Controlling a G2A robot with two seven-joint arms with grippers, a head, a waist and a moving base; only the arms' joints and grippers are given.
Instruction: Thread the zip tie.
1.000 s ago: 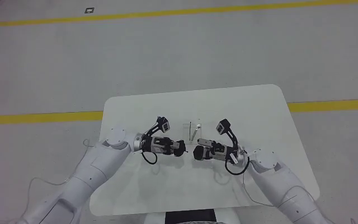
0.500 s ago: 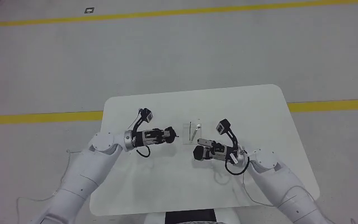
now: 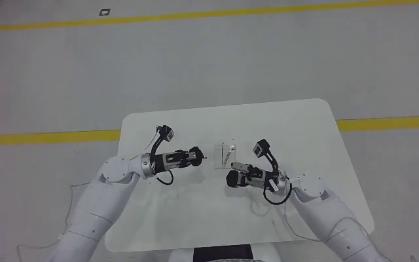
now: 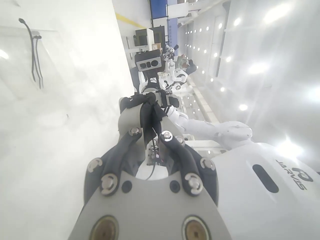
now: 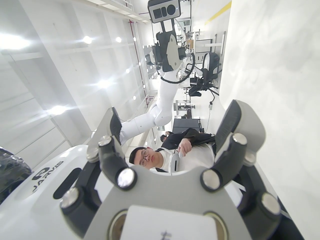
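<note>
Above the white tabletop now: holding the left claw out level from the left side, fingers pinched tight together, tip just beside the edge of a clear sheet. Can't tell whether anything is caught between them. Facing it from the opposite side with the right claw, spread wide, gripping nothing, close to the sheet's near edge. Finding the zip tie flat on that sheet, thin and black, lying between both claws and touched by neither
</note>
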